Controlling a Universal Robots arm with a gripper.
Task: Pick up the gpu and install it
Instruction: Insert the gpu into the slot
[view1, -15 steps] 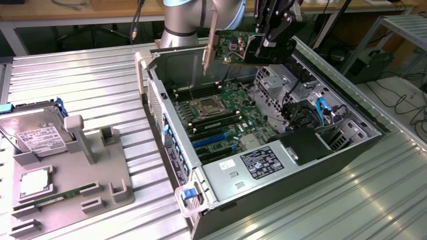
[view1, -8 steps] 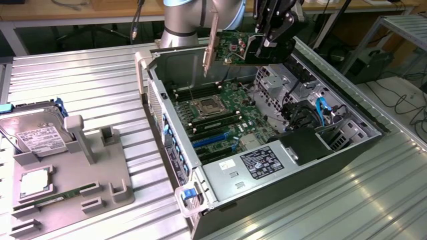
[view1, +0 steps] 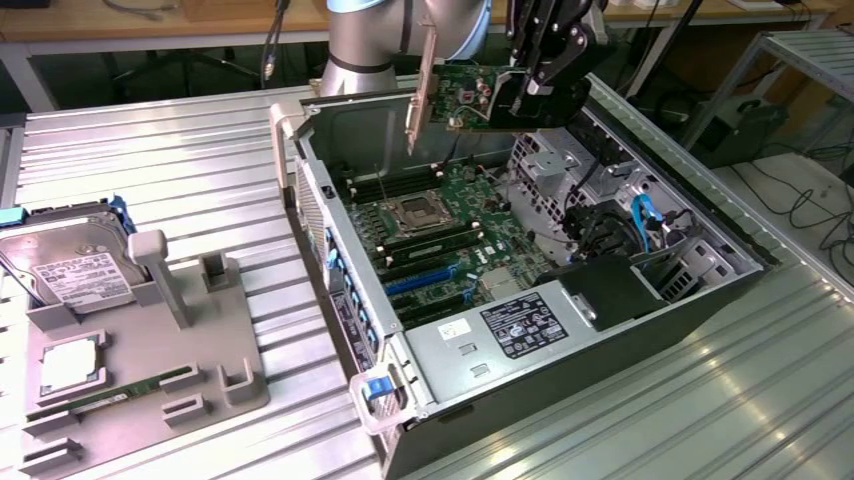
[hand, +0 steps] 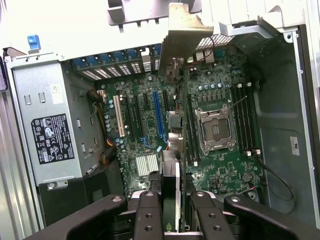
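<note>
Gripper (view1: 534, 100) | clamped on gpu (view1: 461, 95) | above open computer case (view1: 721, 235)

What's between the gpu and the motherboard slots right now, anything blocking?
Nothing visible. The end effector holds the gpu in the air above the open case; the blue slot and the slots beside it look bare.

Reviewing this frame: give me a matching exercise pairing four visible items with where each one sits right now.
Items:
1. thin green circuit-board gpu with silver bracket
2. silver hard drive with white label
3. grey power supply box with black label
4. square metal processor socket

Places:
A. on the grey holder tray
B. on the motherboard
C. held in the tool above the open case
D. at the case's near end

Pairs: 1-C, 2-A, 3-D, 4-B
</note>
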